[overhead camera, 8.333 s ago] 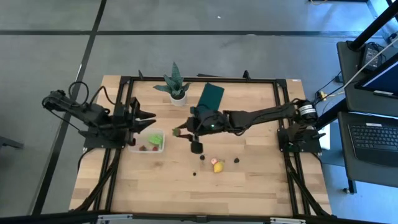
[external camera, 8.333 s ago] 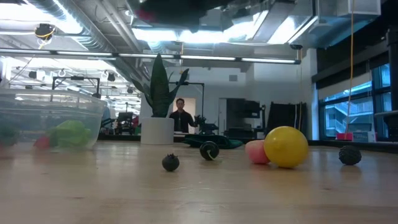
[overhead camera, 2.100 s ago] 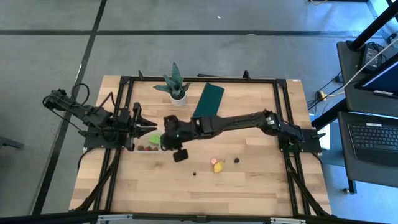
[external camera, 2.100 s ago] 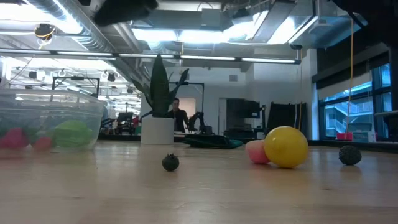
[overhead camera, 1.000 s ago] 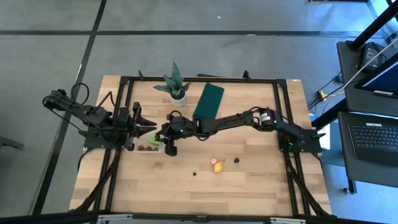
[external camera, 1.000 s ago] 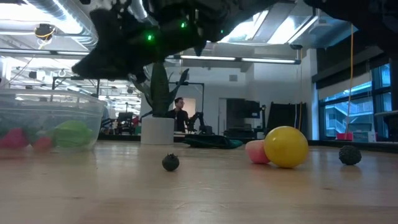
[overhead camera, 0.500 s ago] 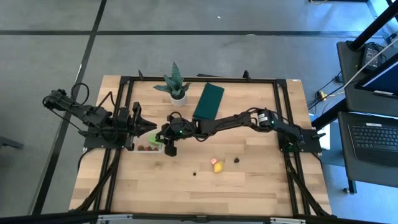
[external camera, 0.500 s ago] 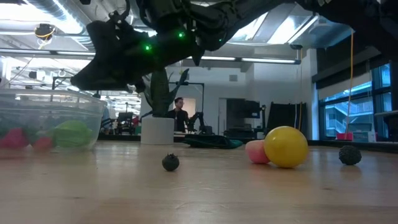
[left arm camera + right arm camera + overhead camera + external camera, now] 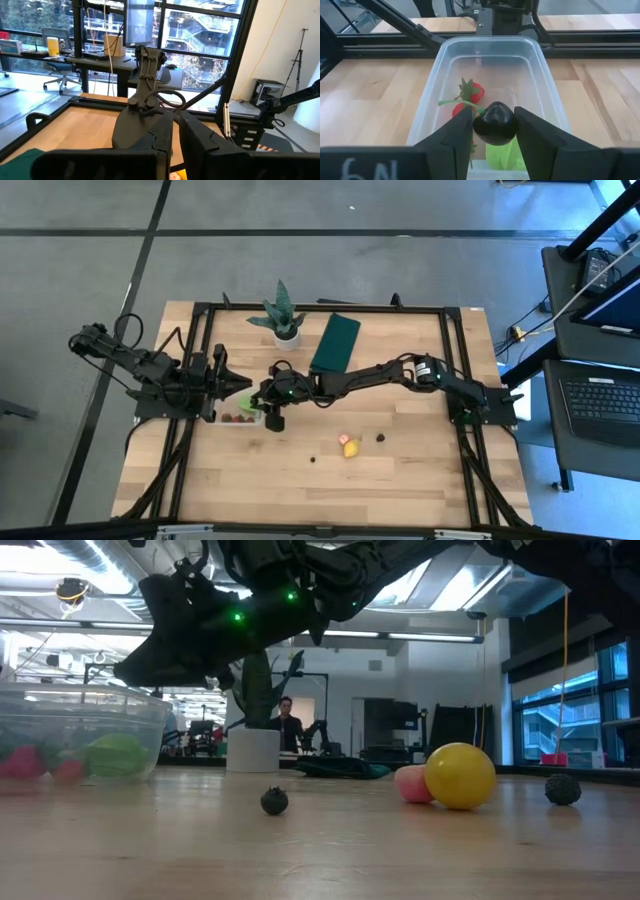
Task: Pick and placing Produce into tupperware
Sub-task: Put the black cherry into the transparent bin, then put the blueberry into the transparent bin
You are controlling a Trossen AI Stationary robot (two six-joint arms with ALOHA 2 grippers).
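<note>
From above, the right gripper covers only the tupperware's right edge and the left gripper hangs over its back-left part; its contents show between them: small red pieces and a bit of the light green leafy piece. In the low view the container's clear wall blurs what lies inside into red and green blobs, and its left part is cut off by the picture's edge. The left gripper is hard to read from overhead; its wrist view shows the two dark fingers pressed nearly together, clenched on nothing, at the tupperware's far-left side.

The right arm stretches long and low across the table from the right, its gripper tilted down over the tupperware's near end. Its wrist view shows the fingers grasping a dark rounded berry directly above the container, with a red strawberry-like piece lying below.

On the bare table well to the right lie the yellow piece touching a pink piece, and two small dark berries. The potted plant and dark green cloth sit at the back.
</note>
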